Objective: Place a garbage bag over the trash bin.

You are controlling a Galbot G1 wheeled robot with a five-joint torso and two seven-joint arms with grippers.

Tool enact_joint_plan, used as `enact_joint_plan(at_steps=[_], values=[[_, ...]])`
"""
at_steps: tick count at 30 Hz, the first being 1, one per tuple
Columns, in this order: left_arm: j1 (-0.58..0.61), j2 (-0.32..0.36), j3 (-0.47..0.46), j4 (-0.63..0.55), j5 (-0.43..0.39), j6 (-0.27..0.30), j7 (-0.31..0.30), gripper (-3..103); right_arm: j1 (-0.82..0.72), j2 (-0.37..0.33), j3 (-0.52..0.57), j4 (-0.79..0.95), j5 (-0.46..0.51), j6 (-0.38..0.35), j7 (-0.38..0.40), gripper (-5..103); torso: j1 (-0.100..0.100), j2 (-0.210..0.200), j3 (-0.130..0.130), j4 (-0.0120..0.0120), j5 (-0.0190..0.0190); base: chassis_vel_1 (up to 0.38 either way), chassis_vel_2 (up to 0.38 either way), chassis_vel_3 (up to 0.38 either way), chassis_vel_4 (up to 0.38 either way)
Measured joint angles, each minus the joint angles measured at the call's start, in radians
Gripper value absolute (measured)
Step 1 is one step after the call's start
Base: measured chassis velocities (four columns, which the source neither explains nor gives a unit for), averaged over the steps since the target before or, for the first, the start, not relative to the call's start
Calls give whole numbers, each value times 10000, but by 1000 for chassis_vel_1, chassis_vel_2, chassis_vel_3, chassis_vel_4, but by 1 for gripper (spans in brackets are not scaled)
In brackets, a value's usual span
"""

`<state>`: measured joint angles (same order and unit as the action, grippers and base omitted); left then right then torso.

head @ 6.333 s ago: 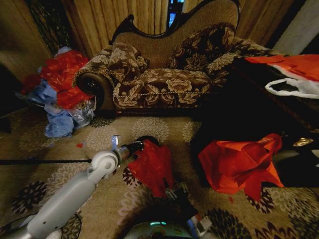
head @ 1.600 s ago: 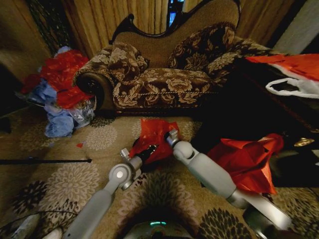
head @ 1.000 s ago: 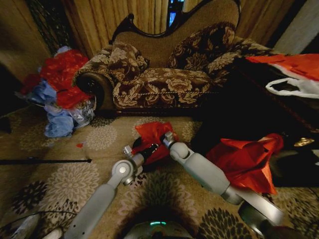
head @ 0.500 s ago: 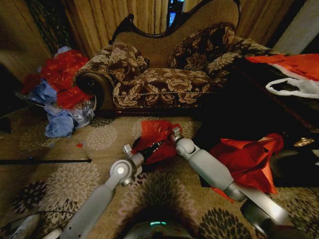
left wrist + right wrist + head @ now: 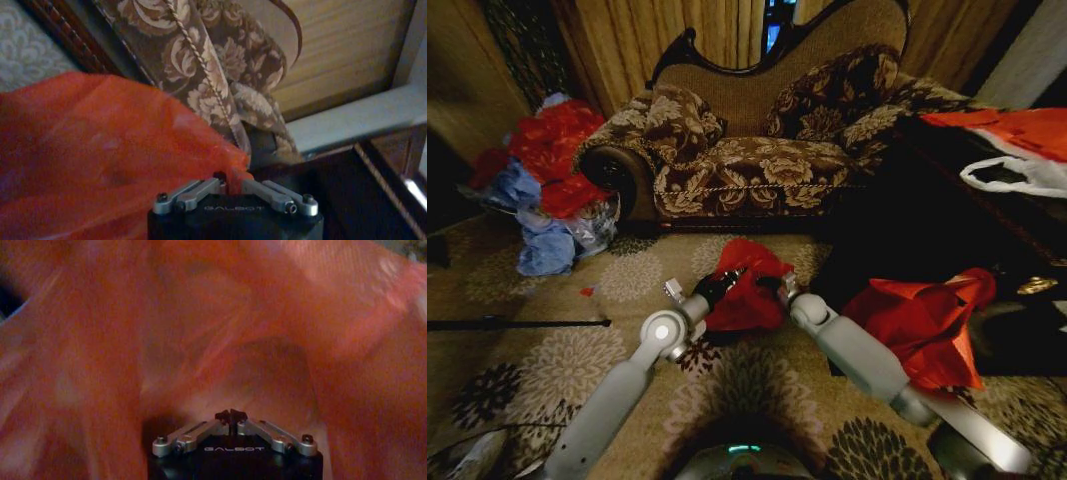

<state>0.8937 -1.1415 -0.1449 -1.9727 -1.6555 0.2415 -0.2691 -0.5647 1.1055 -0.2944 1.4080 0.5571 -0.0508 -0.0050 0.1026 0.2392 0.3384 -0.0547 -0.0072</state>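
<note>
The garbage bag (image 5: 747,288) is a glossy deep-red plastic bunch held over the patterned carpet in front of the sofa. My left gripper (image 5: 719,284) grips the bag's left side; in the left wrist view its fingers (image 5: 200,189) are shut on a fold of the garbage bag (image 5: 100,150). My right gripper (image 5: 777,286) is at the bag's right side. In the right wrist view its fingers (image 5: 257,427) are closed tip to tip, with the garbage bag (image 5: 200,330) draped all around them. The trash bin is hidden behind the bag and the arms.
A floral sofa (image 5: 757,150) stands just behind the bag. A heap of red and blue bags (image 5: 547,180) lies at the left. A larger orange-red bag (image 5: 917,320) sits against dark furniture (image 5: 927,230) at the right. A thin black rod (image 5: 517,323) lies on the carpet.
The right arm has joined the left at the bag, now farther from me than when the left arm held it alone. In the last second both grippers shifted slightly and the bag bulged rounder between them.
</note>
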Motion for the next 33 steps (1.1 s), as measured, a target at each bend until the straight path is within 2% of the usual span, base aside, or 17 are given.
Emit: enact_joint_plan(at_steps=[8,15,20,30,33], values=[[-61,-720,-151,288,-74,-431,-45,0,-907,212,330,637,-196,60,123,0,-1,0,0,2,1,0,0,0,0],[-307,-1379,-308,760,-273,-676,-205,0,-1291,884,588,855,-442,207,295,0,0,0,0,1,2,0,0,0,0],[-80,-1379,-338,667,-299,-691,-305,0,-1139,1208,613,981,-497,108,332,0,0,0,0,3,1,0,0,0,0],[610,-1200,-584,141,-463,-698,-376,0,-947,1206,503,1591,-362,-458,419,0,-1,0,0,2,0,0,0,0,0],[749,-1280,-518,-100,-471,-696,-399,0,-871,1668,354,1049,-469,-434,427,0,-1,0,0,3,2,0,0,0,0]])
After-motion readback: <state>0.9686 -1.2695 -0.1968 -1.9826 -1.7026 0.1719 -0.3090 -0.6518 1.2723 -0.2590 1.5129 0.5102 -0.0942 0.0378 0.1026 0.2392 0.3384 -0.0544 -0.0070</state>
